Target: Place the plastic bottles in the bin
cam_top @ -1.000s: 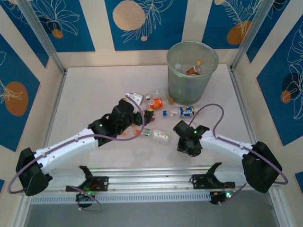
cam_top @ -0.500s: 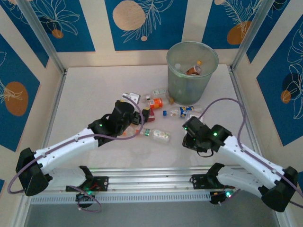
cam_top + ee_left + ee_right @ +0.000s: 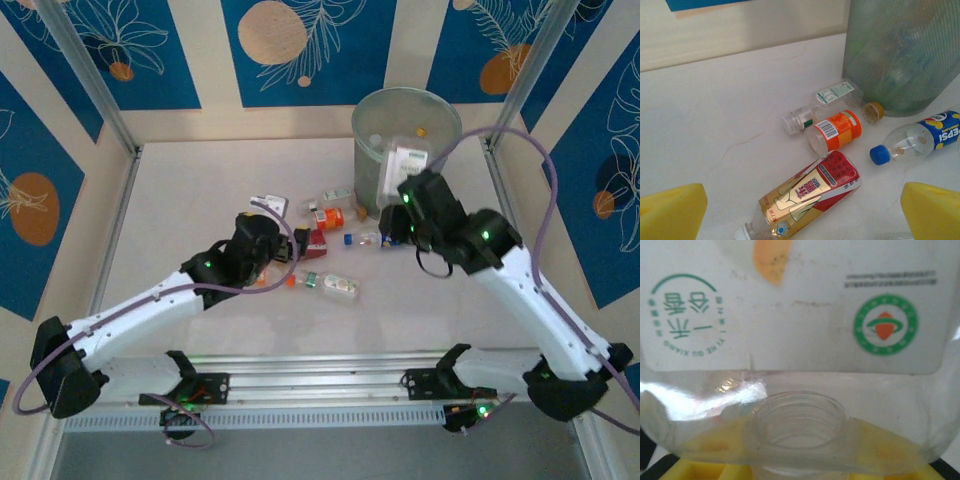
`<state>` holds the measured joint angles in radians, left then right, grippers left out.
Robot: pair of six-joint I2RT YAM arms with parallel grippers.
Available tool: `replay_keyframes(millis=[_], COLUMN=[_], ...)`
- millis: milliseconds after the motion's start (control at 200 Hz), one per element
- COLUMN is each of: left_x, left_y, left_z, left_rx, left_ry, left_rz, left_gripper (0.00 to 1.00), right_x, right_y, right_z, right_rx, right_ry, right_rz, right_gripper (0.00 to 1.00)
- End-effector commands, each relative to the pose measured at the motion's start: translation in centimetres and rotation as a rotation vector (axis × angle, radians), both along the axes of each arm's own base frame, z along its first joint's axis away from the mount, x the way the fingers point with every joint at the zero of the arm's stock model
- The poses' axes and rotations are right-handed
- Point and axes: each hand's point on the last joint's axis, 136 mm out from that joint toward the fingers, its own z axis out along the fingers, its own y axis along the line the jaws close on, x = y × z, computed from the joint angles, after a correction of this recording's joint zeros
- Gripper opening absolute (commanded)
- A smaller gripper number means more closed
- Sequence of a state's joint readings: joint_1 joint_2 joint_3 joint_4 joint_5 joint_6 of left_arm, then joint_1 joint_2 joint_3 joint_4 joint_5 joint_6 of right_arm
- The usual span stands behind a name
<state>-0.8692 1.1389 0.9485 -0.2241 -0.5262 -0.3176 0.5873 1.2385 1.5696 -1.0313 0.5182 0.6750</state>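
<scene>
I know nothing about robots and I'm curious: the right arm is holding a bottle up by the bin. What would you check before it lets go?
1. Grip: ok. The right gripper is shut on the white-labelled bottle.
2. Bottle over the bin mouth: cannot tell. In the top view it overlaps the near rim.
3. Bin upright: ok.
4. Left gripper out of the way: ok. It is open, well above the table, apart from the right arm.
5. Job finished: not ok. The red-labelled bottle, orange-labelled bottle and Pepsi bottle lie on the table.
</scene>
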Motion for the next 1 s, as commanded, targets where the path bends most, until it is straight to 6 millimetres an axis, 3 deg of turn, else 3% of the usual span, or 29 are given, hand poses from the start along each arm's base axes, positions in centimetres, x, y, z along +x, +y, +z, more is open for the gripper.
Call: replay_keyframes(millis=[0, 180, 340, 665, 995], left_x=[-0.2, -0.3, -0.3, -0.4, -0.3], left_y=[1.6, 2.0, 1.9, 2.8, 3.3], left_z=[0.0, -0.2, -0.5, -1.3, -1.4], left_rx=[-0.015, -0.014, -0.013, 0.012, 0.015], left_ry=[0.003, 0.012, 0.025, 0.044, 0.049], left_rz=[0.044, 0.043, 0.037, 0.053, 0.063], left_gripper=[0.99, 0.99, 0.99, 1.00, 0.99], right_x=[3.6, 8.8, 13.1, 19.0, 21.7], right_y=[-0.5, -0.9, -2.3, -3.0, -1.5], right_z=[3.6, 5.7, 5.8, 2.9, -1.5], right_rx=[0.006, 0.003, -0.006, -0.020, -0.021], right_ry=[-0.111, -0.173, -0.197, -0.107, 0.031], right_rz=[0.010, -0.027, -0.089, -0.114, -0.072], right_gripper=[0.00, 0.00, 0.00, 0.00, 0.04])
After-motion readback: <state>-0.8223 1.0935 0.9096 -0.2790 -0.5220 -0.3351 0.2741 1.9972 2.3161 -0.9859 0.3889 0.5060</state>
